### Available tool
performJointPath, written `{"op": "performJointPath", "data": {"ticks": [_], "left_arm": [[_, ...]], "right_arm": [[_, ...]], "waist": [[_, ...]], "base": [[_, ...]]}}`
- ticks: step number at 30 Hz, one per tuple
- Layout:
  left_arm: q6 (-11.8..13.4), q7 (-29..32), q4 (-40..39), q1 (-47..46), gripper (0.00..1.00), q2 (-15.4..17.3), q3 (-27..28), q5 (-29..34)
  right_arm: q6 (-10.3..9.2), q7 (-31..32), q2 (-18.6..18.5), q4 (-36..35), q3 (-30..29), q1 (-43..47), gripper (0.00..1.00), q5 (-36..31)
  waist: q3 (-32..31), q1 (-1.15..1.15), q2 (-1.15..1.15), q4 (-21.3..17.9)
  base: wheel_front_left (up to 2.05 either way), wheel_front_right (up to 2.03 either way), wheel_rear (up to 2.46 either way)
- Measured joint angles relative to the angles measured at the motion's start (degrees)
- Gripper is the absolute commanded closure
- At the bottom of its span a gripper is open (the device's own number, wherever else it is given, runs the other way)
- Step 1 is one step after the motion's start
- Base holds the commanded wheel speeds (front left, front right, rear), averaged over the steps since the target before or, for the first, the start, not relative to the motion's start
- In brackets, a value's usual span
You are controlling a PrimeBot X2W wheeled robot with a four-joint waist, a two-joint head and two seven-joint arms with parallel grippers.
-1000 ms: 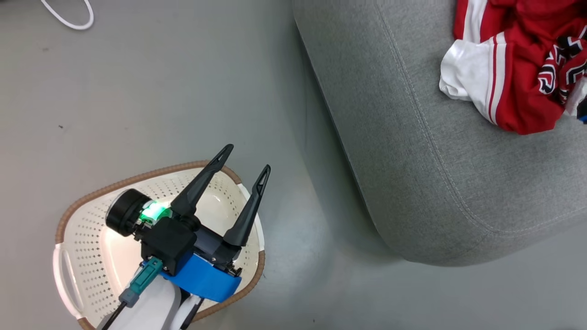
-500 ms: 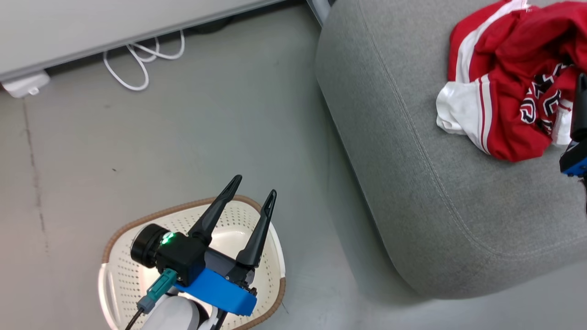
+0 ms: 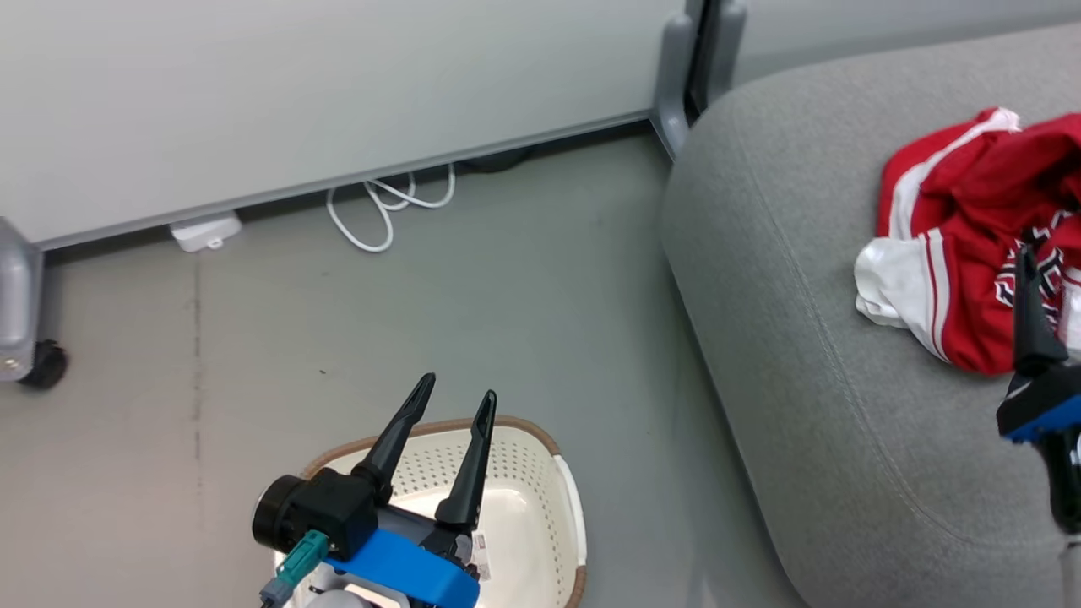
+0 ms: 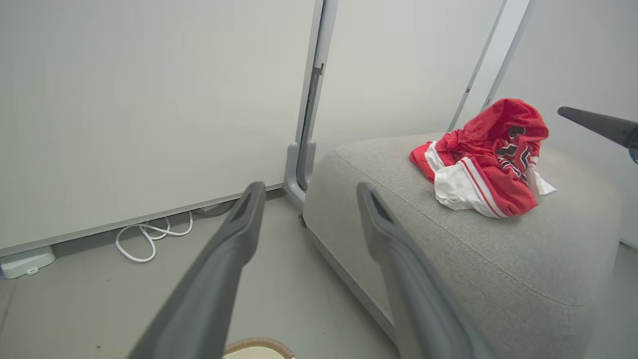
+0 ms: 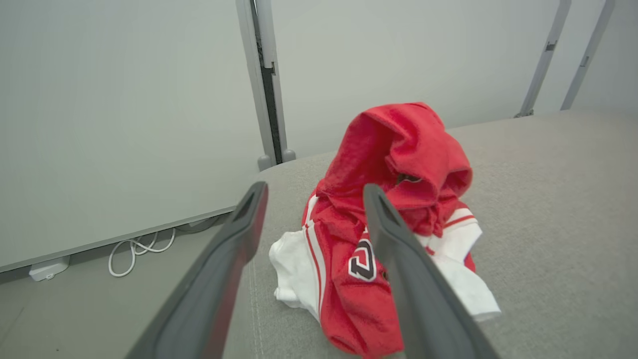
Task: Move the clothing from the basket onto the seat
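Your biggest thing here is the grey seat (image 3: 844, 355), which takes up the right side of the head view, with its rounded corner toward the basket. To its left is the grey floor (image 3: 464, 304), and a pale wall panel (image 3: 338, 84) runs along the far edge.

The clothing (image 3: 954, 253) lies on the seat in one crumpled red heap. White trim spills out at its near-left side, and black-and-white lettering shows on a fold. In the right wrist view the heap rises to a peak.

The basket (image 3: 540, 473) stands on the floor near the seat's corner, apart from it, and the bottom edge of the head view cuts it off.

Your left end effector (image 3: 458, 390) hangs over the basket with its fingers spread, released and holding nothing. Your right end effector (image 5: 314, 189) is over the seat by the clothing, its fingers also spread wide with nothing between them. In the left wrist view one of its fingers stands apart from the heap.

A white cable (image 3: 380, 211) lies looped on the floor at the foot of the wall panel.
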Motion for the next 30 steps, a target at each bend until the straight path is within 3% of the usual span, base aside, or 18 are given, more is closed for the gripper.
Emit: {"op": "performJointPath", "data": {"ticks": [15, 22, 30], "left_arm": [[0.0, 0.0, 4.6, 3.3, 0.0, -1.4, 6.7, 0.1], [0.0, 0.0, 6.4, 3.3, 0.0, -1.3, 8.7, 0.0], [0.0, 0.0, 8.4, 3.3, 0.0, -1.0, 11.5, -0.5]], "right_arm": [[0.0, 3.7, 9.8, -21.0, 0.4, 17.7, 0.0, -7.1], [0.0, 3.6, 12.2, -25.0, 0.6, 23.4, 0.0, -8.4], [0.0, 2.1, 12.8, -24.4, 1.9, 26.5, 0.0, -9.3]], "waist": [[-7.6, 0.0, 0.0, 9.6], [-9.2, 0.0, 0.0, 13.4], [-10.4, 0.01, 0.0, 15.7]], "base": [[0.0, 0.0, 0.0], [0.0, 0.0, 0.0], [0.0, 0.0, 0.0]]}}
